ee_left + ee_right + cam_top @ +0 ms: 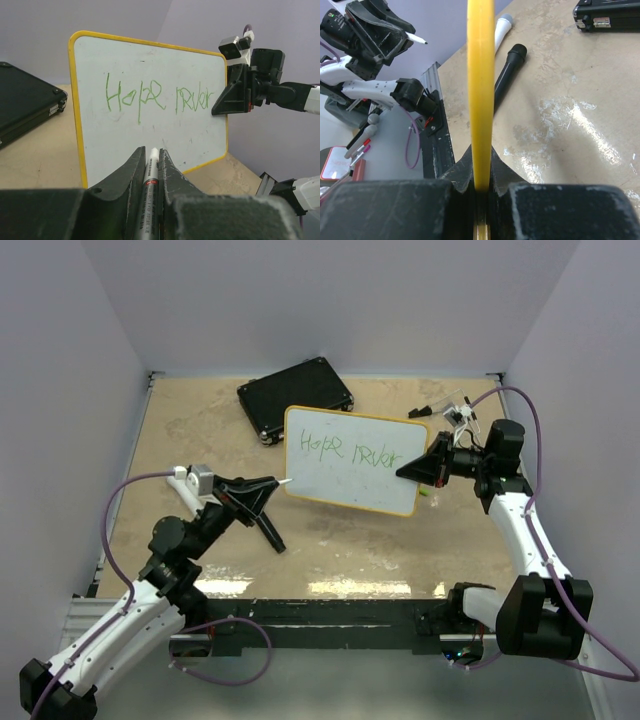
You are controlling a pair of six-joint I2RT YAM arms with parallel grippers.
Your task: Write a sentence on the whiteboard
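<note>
the left gripper (272,484) is clamped tight on a marker (151,172), whose barrel runs out between the two fingers with the white tip bared. the right gripper (416,472) is closed hard on the right-hand edge of the whiteboard (345,490), pinching its yellow rim between the jaws, and holds it tilted up off the table (190,440) with the white face turned toward the left arm.

the sentence (155,97) so far is two green words in a single line across the upper half of the face, so the step in hand looks like carrying the writing on. to do it well, the tip should meet the face squarely and lightly. the board hangs from one edge only, so a hard push, above all near the far left side, would likely swing it or make it slip in the jaws. short strokes suit this, placed on the free white band under the existing line, with the right arm holding firm against each one.

in the overhead view the board lies at centre, the marker tip just beside its left edge at mid-left. in the left wrist view the tip points at the lower middle of the face, beneath the words. in the right wrist view, a gap shows between tip and rim, so the pen seems clear of the surface. a black case (297,395) lies behind the board, at upper centre of the overhead view.
</note>
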